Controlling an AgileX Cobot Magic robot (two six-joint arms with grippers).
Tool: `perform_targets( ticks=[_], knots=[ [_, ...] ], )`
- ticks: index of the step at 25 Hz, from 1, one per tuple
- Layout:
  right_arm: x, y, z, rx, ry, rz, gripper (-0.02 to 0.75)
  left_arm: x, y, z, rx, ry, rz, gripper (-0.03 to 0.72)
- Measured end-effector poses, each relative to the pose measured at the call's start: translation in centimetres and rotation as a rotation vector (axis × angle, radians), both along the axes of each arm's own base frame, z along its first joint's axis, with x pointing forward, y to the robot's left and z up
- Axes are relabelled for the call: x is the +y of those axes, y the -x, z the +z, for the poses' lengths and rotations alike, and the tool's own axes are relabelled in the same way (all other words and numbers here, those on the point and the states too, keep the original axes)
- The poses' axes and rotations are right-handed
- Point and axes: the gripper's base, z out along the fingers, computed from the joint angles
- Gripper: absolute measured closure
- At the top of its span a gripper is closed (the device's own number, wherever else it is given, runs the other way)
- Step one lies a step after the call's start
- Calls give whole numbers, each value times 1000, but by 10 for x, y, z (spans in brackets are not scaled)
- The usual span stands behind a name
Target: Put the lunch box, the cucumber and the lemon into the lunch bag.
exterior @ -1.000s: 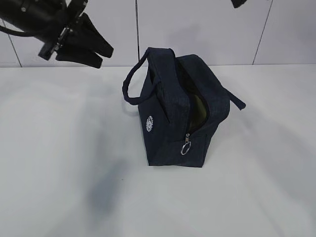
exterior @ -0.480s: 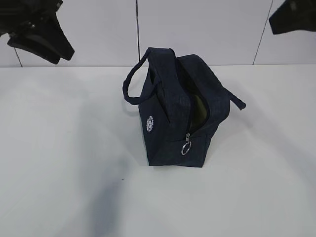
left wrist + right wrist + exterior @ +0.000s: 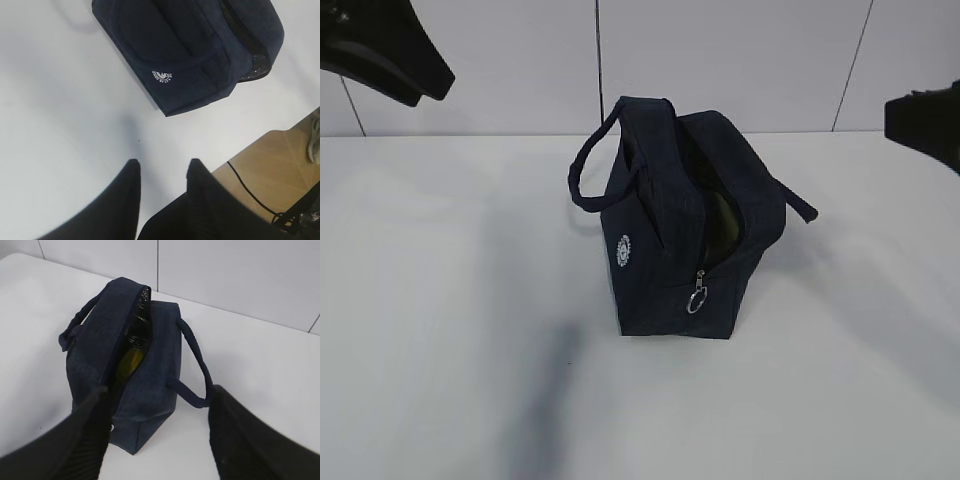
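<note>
**Both hands empty above the packed lunch bag**

Left hand hangs with its two fingers parted and nothing between them, the white table under it and the lunch bag beyond its tips. Right hand is spread wider, also empty, framing the bag from the opposite end. Just past those fingers, the bag's zipper mouth gapes, probably left open for loading. Inside the slot a yellow-green surface shows; whether it is the lemon, the cucumber or the lunch box lid I cannot tell. No loose item lies on the table around the bag, so the packing looks finished. Farther off, one loop handle arches up from the bag, and the ring pull hangs at its near end.
</note>
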Motion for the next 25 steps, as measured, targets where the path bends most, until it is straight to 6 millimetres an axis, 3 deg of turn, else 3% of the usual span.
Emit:
perform_targets(
  ticks=[7, 16, 20, 25],
  knots=[
    [-6, 15, -36, -58, -55, 0, 291, 1, 2, 3, -8, 1, 2, 460],
    [-1, 4, -46, -77, -61, 0, 309, 1, 2, 3, -9, -1, 2, 460],
    [1, 0, -71, -116, -62, 6, 315, -1, 3, 3, -6, 10, -1, 460],
    [0, 15, -102, -328, -102, 76, 318, -1, 3, 3, -4, 16, -3, 460]
  ],
)
